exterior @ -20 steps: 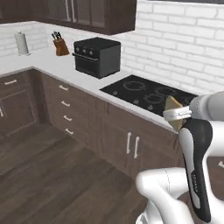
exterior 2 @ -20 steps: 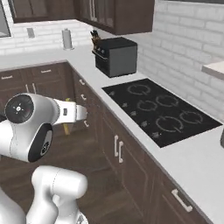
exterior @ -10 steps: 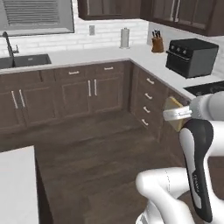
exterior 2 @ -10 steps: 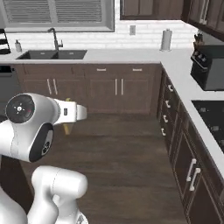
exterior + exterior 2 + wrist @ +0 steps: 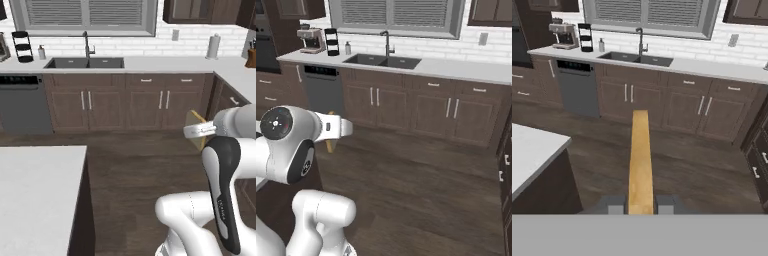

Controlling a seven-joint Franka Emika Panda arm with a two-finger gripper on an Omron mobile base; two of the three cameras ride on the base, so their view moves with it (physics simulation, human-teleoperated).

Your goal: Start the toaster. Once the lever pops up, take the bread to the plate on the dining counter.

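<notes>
Tan bread (image 5: 640,165) sits clamped edge-on in the end effector (image 5: 640,204), mid-carry. Next, reaching the plate means approaching the white dining counter (image 5: 35,190) left of the bread.

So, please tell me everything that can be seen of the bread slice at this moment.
The bread is a flat tan slice with a slightly darker crust edge, seen edge-on in the hand view. It stands upright on its edge, clamped across its middle between the two fingers of the hand, which is shut on it. It hangs in the air above the dark wood floor, touching nothing else. From the left base view it shows as a yellowish slab beside the white wrist.
</notes>
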